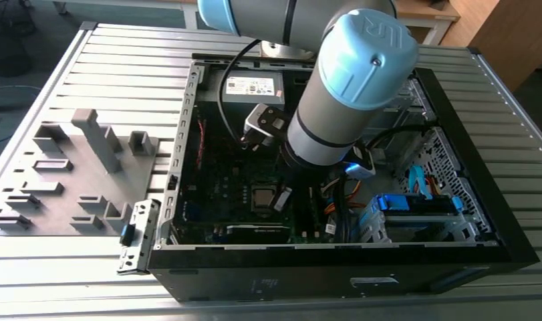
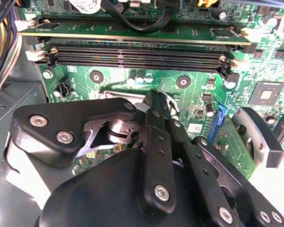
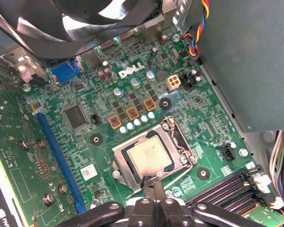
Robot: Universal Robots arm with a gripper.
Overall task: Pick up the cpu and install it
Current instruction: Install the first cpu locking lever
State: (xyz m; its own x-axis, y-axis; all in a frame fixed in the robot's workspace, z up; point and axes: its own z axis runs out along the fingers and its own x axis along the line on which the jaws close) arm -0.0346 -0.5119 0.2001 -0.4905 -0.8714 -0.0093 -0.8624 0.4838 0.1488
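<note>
The cpu (image 3: 149, 156) is a small square chip with a pale metal top, lying flat in the black socket frame (image 3: 125, 171) on the green motherboard (image 3: 132, 101). In the exterior view the cpu (image 1: 264, 198) sits low in the left half of the open computer case (image 1: 342, 281). My gripper (image 3: 152, 181) hovers at the socket's edge, just beside the chip. Its two thin black fingers (image 2: 155, 111) are pressed together with nothing between them, so it is shut and holds nothing.
The arm's grey and blue links (image 1: 351, 80) reach down into the case. A black fan (image 3: 85, 19), memory slots (image 2: 142, 54), coloured cables (image 3: 199, 33) and a grey power supply box (image 1: 251, 88) crowd the socket. A grey parts fixture (image 1: 75, 174) lies at the exterior view's left.
</note>
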